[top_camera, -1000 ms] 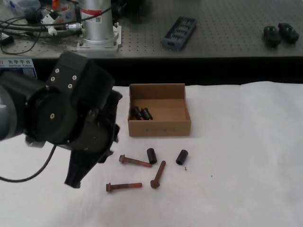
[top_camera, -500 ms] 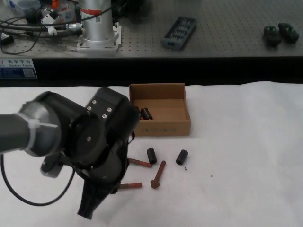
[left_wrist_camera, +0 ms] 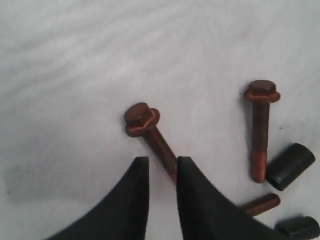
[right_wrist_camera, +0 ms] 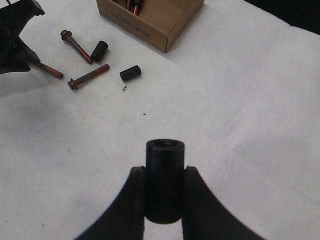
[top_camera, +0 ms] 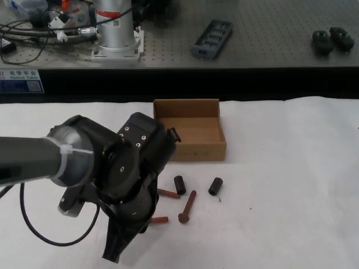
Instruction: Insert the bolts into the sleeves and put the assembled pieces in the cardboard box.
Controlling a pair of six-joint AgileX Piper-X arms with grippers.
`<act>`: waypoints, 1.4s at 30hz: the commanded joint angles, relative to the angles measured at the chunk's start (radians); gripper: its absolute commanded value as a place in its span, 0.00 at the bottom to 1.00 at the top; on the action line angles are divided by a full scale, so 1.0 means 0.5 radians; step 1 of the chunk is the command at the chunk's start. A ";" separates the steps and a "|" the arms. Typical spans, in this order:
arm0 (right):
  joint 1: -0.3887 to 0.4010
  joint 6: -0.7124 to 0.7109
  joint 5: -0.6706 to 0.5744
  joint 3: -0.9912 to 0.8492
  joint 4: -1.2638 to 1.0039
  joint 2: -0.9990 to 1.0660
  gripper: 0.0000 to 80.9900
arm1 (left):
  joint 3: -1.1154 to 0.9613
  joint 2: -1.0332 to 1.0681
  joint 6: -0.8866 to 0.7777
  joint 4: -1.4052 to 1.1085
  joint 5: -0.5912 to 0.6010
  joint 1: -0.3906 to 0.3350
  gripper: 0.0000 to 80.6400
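My left gripper (left_wrist_camera: 162,165) hangs low over the white cloth, open by a narrow gap. The shank of one rusty bolt (left_wrist_camera: 149,131) runs in under that gap. A second bolt (left_wrist_camera: 261,127) and a black sleeve (left_wrist_camera: 290,166) lie beside it. In the high view the left arm (top_camera: 123,179) covers parts of two bolts, while a third bolt (top_camera: 187,206) and two sleeves (top_camera: 179,184) (top_camera: 215,185) lie in the open. My right gripper (right_wrist_camera: 165,172) is shut on an upright black sleeve (right_wrist_camera: 165,160), well away from the cardboard box (right_wrist_camera: 165,30).
The cardboard box (top_camera: 189,150) stands at the back of the cloth with dark assembled pieces (top_camera: 174,134) inside. The cloth to the right of the box and sleeves is bare. Beyond it, a perforated metal bench carries a grey post (top_camera: 115,25) and cables.
The left arm has swung right and towards the near edge, coming down over the loose bolts and hiding two of them in part. The box, sleeves and third bolt have stayed put.
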 commanded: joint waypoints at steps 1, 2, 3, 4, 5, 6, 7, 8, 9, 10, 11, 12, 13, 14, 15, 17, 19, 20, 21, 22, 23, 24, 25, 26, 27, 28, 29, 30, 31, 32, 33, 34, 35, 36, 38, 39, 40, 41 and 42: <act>-0.014 -0.002 -0.013 -0.002 -0.017 -0.021 0.03 | -0.018 0.035 -0.097 0.001 -0.047 -0.007 0.19; -0.014 -0.002 -0.013 -0.002 -0.012 -0.021 0.03 | -0.018 0.042 -0.107 0.001 -0.063 -0.007 0.19; -0.014 -0.002 -0.013 -0.002 -0.006 -0.021 0.03 | -0.018 0.045 -0.132 0.001 -0.074 -0.007 0.19; -0.014 -0.002 -0.013 -0.002 0.000 -0.021 0.03 | -0.018 0.044 -0.160 0.001 -0.096 -0.007 0.19; -0.014 -0.002 -0.013 -0.002 0.006 -0.021 0.03 | -0.018 0.044 -0.167 -0.003 -0.107 -0.007 0.19; -0.014 -0.002 -0.013 -0.002 0.011 -0.021 0.03 | -0.018 0.044 -0.166 -0.017 -0.111 -0.003 0.19; -0.014 -0.002 -0.013 -0.002 0.012 -0.021 0.03 | -0.018 0.044 -0.166 -0.038 -0.127 -0.002 0.20; -0.014 -0.002 -0.013 -0.002 0.012 -0.021 0.03 | -0.018 0.044 -0.155 -0.049 -0.134 -0.002 0.21; -0.014 -0.002 -0.013 -0.002 0.012 -0.021 0.03 | -0.018 0.044 -0.149 -0.069 -0.133 -0.002 0.22; -0.014 -0.002 -0.013 -0.002 0.012 -0.021 0.03 | -0.018 0.044 -0.149 -0.087 -0.118 -0.002 0.24; -0.014 -0.002 -0.013 -0.002 0.012 -0.021 0.03 | -0.018 0.044 -0.149 -0.092 -0.113 -0.002 0.25; -0.014 -0.002 -0.013 -0.002 0.012 -0.021 0.03 | -0.018 0.044 -0.149 -0.091 -0.114 -0.002 0.25; -0.014 -0.002 -0.013 -0.002 0.012 -0.021 0.03 | -0.018 0.044 -0.149 -0.091 -0.114 -0.002 0.25; -0.014 -0.002 -0.013 -0.002 0.012 -0.021 0.03 | -0.018 0.044 -0.149 -0.091 -0.119 -0.002 0.25; -0.014 -0.002 -0.013 -0.002 0.012 -0.021 0.03 | -0.018 0.044 -0.145 -0.091 -0.132 -0.002 0.25; -0.014 -0.002 -0.013 -0.002 0.012 -0.021 0.03 | -0.018 0.044 -0.136 -0.091 -0.136 -0.002 0.25; -0.014 -0.002 -0.013 -0.002 0.012 -0.021 0.03 | -0.018 0.044 -0.136 -0.106 -0.118 -0.002 0.26; -0.014 -0.002 -0.013 -0.002 0.012 -0.021 0.03 | -0.018 0.044 -0.129 -0.112 -0.078 -0.002 0.27; -0.014 -0.002 -0.013 -0.002 0.012 -0.021 0.03 | -0.018 0.044 -0.112 -0.114 -0.031 -0.002 0.29; -0.014 -0.002 -0.013 -0.002 0.012 -0.021 0.03 | -0.018 0.044 -0.099 -0.106 0.036 -0.002 0.31; -0.014 -0.002 -0.013 -0.002 0.012 -0.021 0.03 | -0.018 0.044 -0.100 -0.088 0.074 -0.002 0.32; -0.014 -0.002 -0.013 -0.002 0.012 -0.021 0.03 | -0.018 0.044 -0.100 -0.083 0.102 -0.002 0.33; -0.014 -0.002 -0.013 -0.002 0.012 -0.021 0.03 | -0.018 0.044 -0.104 -0.067 0.111 -0.002 0.33; -0.014 -0.002 -0.013 -0.002 0.012 -0.021 0.03 | -0.018 0.044 -0.105 -0.053 0.102 -0.002 0.33; -0.014 -0.002 -0.013 -0.002 0.012 -0.021 0.03 | -0.018 0.044 -0.105 -0.040 0.091 -0.002 0.33; -0.014 -0.002 -0.013 -0.002 0.012 -0.021 0.03 | -0.018 0.044 -0.105 -0.027 0.087 0.008 0.33; -0.014 -0.002 -0.013 -0.002 0.012 -0.021 0.03 | -0.018 0.044 -0.105 -0.012 0.088 0.017 0.33; -0.014 -0.002 -0.013 -0.002 0.012 -0.021 0.03 | -0.018 0.044 -0.105 -0.005 0.088 0.028 0.33; -0.014 -0.002 -0.013 -0.002 0.012 -0.021 0.03 | -0.018 0.044 -0.105 -0.001 0.088 0.036 0.33; -0.014 -0.002 -0.013 -0.002 0.012 -0.021 0.03 | -0.018 0.044 -0.105 0.002 0.088 0.043 0.33; -0.014 -0.002 -0.013 -0.002 0.012 -0.021 0.03 | -0.018 0.044 -0.105 0.001 0.091 0.053 0.33; -0.014 -0.002 -0.013 -0.002 0.012 -0.021 0.03 | -0.018 0.044 -0.105 0.001 0.092 0.059 0.33; -0.014 -0.002 -0.013 -0.002 0.012 -0.021 0.03 | -0.018 0.044 -0.105 0.001 0.086 0.066 0.33; -0.014 -0.002 -0.013 -0.002 0.012 -0.021 0.03 | -0.018 0.044 -0.105 0.005 0.072 0.074 0.33; -0.014 -0.002 -0.013 -0.002 0.012 -0.021 0.03 | -0.018 0.044 -0.105 0.020 0.057 0.089 0.33; -0.014 -0.002 -0.013 -0.002 0.012 -0.021 0.03 | -0.018 0.044 -0.105 0.024 0.057 0.097 0.33; -0.014 -0.002 -0.013 -0.002 0.012 -0.021 0.03 | -0.018 0.044 -0.105 0.024 0.057 0.110 0.33; -0.014 -0.002 -0.013 -0.002 0.012 -0.021 0.03 | -0.018 0.044 -0.099 0.024 0.053 0.118 0.33; -0.014 -0.002 -0.013 -0.002 0.012 -0.021 0.03 | -0.018 0.044 -0.089 0.024 0.035 0.131 0.33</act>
